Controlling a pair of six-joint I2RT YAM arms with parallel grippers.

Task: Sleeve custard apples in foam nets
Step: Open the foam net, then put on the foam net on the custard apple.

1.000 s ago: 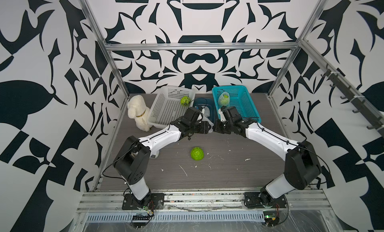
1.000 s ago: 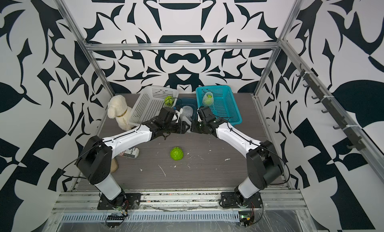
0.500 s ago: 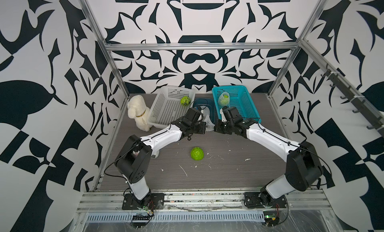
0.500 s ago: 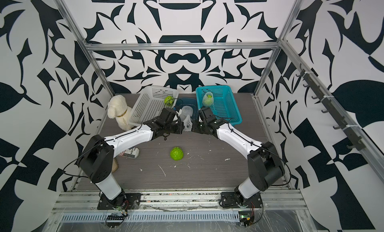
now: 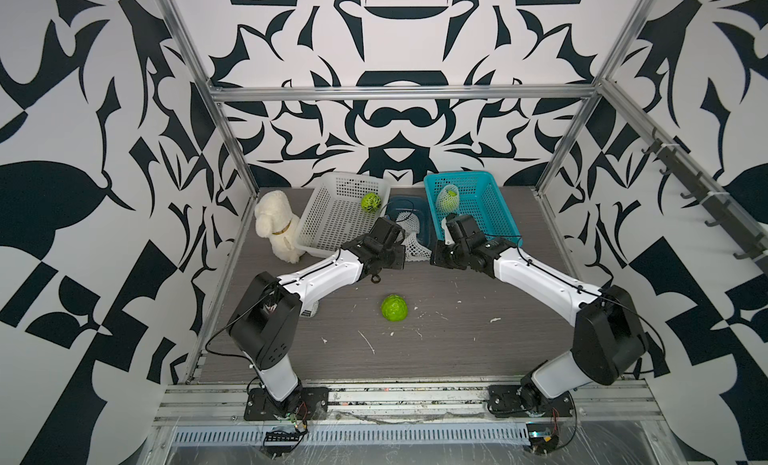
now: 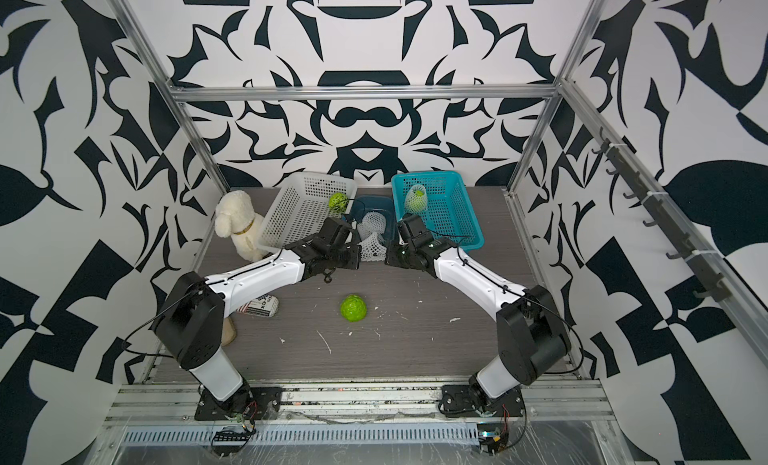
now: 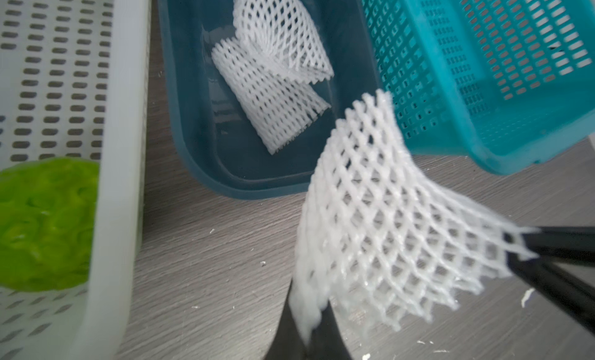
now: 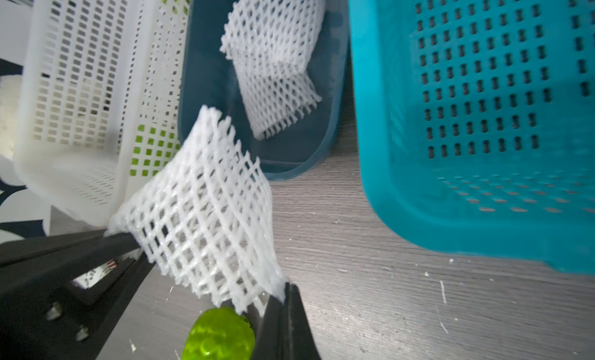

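A white foam net (image 7: 386, 229) hangs just above the table in front of the dark blue tray, stretched between both grippers. My left gripper (image 7: 306, 316) is shut on one bunched edge of it. My right gripper (image 8: 285, 292) is shut on the opposite corner of the net (image 8: 206, 220). One bare custard apple (image 5: 394, 307) lies on the table nearer the front than the grippers. A second custard apple (image 5: 370, 202) sits in the white basket. A third (image 5: 447, 199), wrapped in a net, rests in the teal basket. Spare foam nets (image 8: 273, 59) lie in the tray.
At the back stand the white basket (image 5: 328, 234), the dark blue tray (image 5: 420, 234) and the teal basket (image 5: 498, 221), side by side. A plush dog (image 5: 276, 226) sits at the back left. A small labelled object (image 6: 262, 307) lies under the left arm. Foam crumbs litter the table.
My left gripper was open a second ago and has shut on the net's edge. The net now spans both grippers. The right gripper kept its hold.
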